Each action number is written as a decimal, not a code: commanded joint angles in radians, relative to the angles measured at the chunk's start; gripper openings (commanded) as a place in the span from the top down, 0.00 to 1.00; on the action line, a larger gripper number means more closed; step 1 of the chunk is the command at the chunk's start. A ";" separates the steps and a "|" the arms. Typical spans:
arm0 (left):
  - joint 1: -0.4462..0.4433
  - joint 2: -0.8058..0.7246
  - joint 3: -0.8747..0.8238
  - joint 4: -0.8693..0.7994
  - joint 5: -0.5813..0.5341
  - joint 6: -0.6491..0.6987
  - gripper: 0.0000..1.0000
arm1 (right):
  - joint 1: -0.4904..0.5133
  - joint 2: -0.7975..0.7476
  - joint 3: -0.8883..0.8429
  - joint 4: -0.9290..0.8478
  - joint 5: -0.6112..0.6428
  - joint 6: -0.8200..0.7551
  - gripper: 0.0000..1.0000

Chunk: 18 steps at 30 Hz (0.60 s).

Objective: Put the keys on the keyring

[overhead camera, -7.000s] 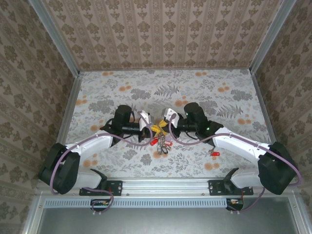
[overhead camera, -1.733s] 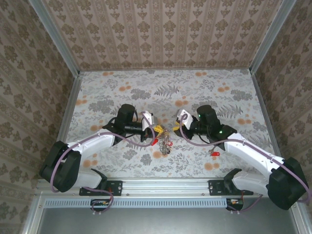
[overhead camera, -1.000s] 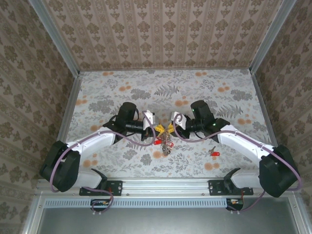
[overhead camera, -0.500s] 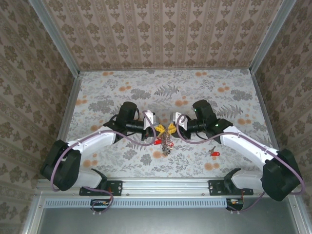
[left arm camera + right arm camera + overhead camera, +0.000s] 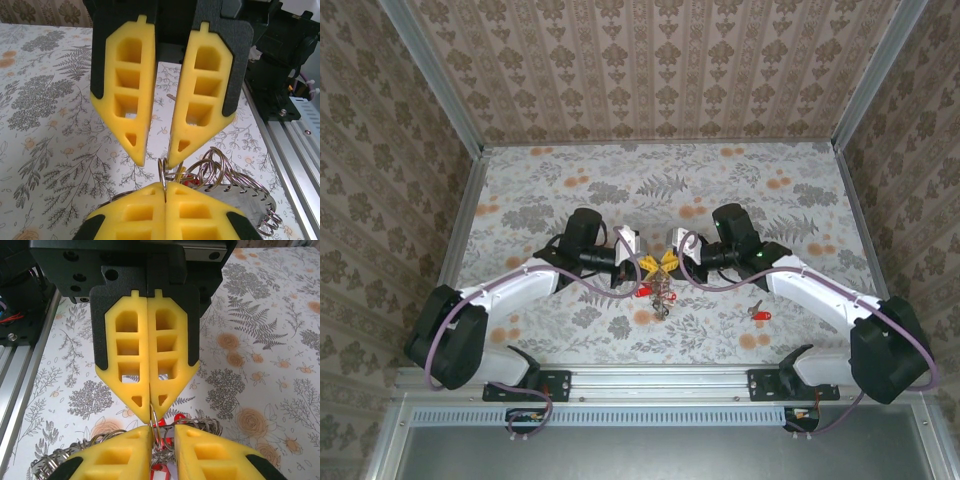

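Top external, arms (image 5: 520, 285) inward, left gripper (image 5: 646, 265) pinching ring (image 5: 163, 172), facing right gripper (image 5: 672, 261)

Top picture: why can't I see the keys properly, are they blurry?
Top external view: the keys are tiny from up there, a muddled clump; the light is even. Left wrist view: close up, the wire rings look sharp and glint.

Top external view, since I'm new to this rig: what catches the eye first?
Two grippers meet tip to tip: the left gripper and the right gripper, yellow jaws almost touching. The left gripper's jaws are shut on a thin wire ring; the right's stand slightly apart. Under them is a bunch of rings and red keys, and one lone red key lies off to the right.
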 commanded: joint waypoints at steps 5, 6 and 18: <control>-0.007 -0.001 0.038 0.012 0.060 0.021 1.00 | -0.007 0.031 -0.013 0.015 0.023 -0.021 0.81; -0.007 0.001 0.034 0.016 0.060 0.022 1.00 | -0.010 0.033 -0.013 0.016 0.018 -0.022 0.83; -0.015 0.008 0.070 -0.103 -0.033 0.073 0.84 | 0.017 -0.028 0.048 -0.114 0.100 -0.059 0.99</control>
